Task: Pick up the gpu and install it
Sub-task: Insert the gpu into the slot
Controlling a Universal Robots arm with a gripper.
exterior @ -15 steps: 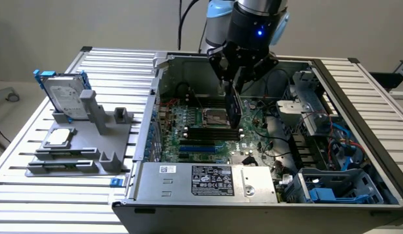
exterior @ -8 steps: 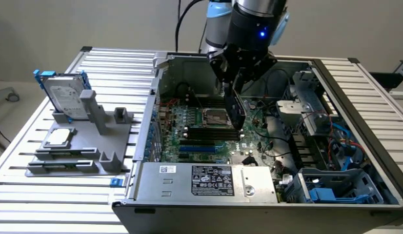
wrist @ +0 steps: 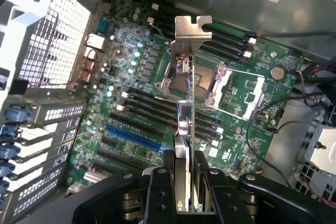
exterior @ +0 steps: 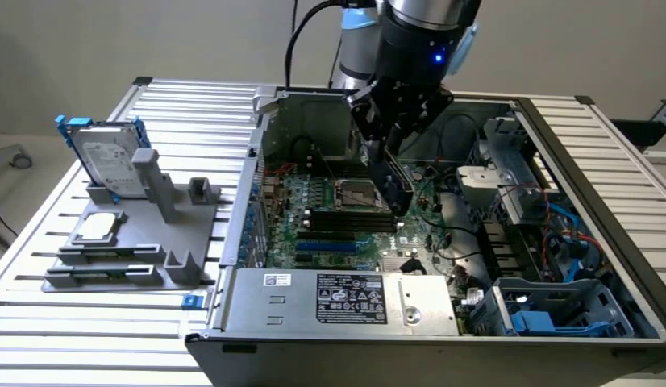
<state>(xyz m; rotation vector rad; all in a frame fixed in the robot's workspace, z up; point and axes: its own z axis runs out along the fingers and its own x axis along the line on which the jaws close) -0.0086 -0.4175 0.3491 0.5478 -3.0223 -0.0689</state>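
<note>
- The gpu (wrist: 185, 121), clamped in the gripper (wrist: 183, 163), hangs edge-on over the computer case (exterior: 365, 360), so neither face can be seen.
- Inside the case, the gpu partly hides the processor socket (wrist: 215, 85).
- Above the case, the arm (exterior: 414, 24) is cut off by the exterior view's top edge.
- Print on the case's power-supply label (exterior: 351, 297) is too small to read.

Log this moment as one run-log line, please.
gripper: shut on gpu | gpu: held edge-on over motherboard, inside open computer case | install: not yet seated
</note>
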